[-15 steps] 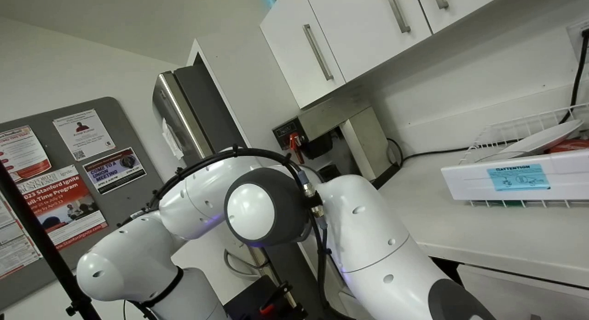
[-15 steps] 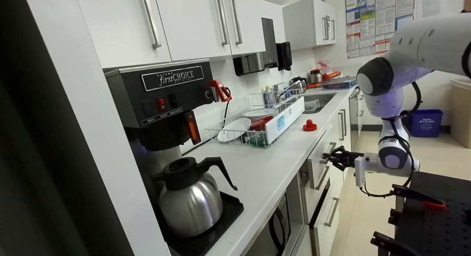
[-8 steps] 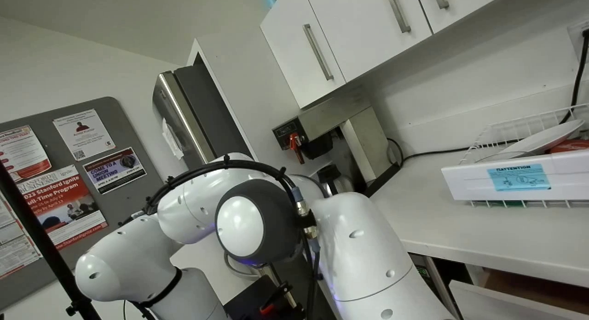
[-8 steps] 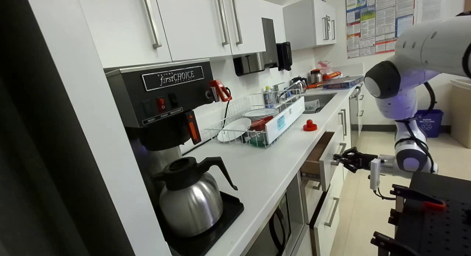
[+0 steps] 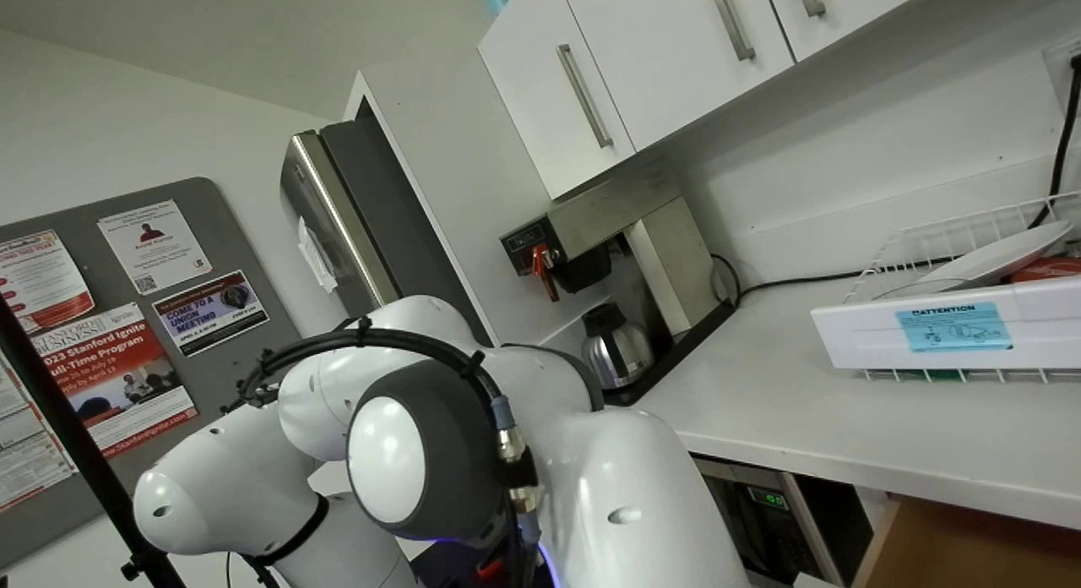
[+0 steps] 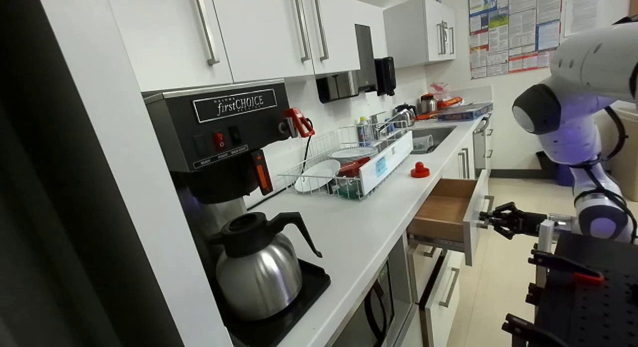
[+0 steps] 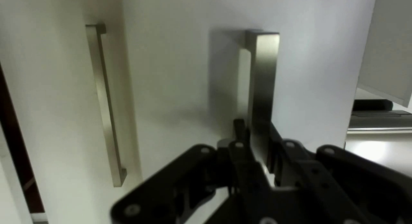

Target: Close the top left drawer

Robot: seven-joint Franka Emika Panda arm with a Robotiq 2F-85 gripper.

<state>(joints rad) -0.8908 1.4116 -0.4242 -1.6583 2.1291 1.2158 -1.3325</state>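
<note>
Far white wall (image 6: 508, 137) at 3 o'clock in an exterior view (12 = top), pale floor (image 6: 491, 297) at 4. White counter (image 6: 339, 222) runs from 6 up to 2. Wall cupboards (image 6: 264, 38) above it, 10 to 1. Arm (image 6: 573, 142) at 3, off the counter's open side. Paper notices (image 6: 518, 33) on the far wall at 2. Coffee maker (image 6: 214, 132) between 9 and 10. Dish rack (image 6: 323, 143) at dial centre on the counter, plates (image 6: 354, 153) in it. Top left drawer (image 6: 441, 230) near 4, under the counter edge, pulled well out, wood-coloured inside showing. Steel carafe (image 6: 261, 277) at 7, upright. Gripper (image 7: 257, 134) between 3 and 4: jaws nearly together, clamped on that drawer's bar handle (image 7: 265, 82). Red knobbed object (image 6: 419, 172) at 3, on the counter near its front edge.
</note>
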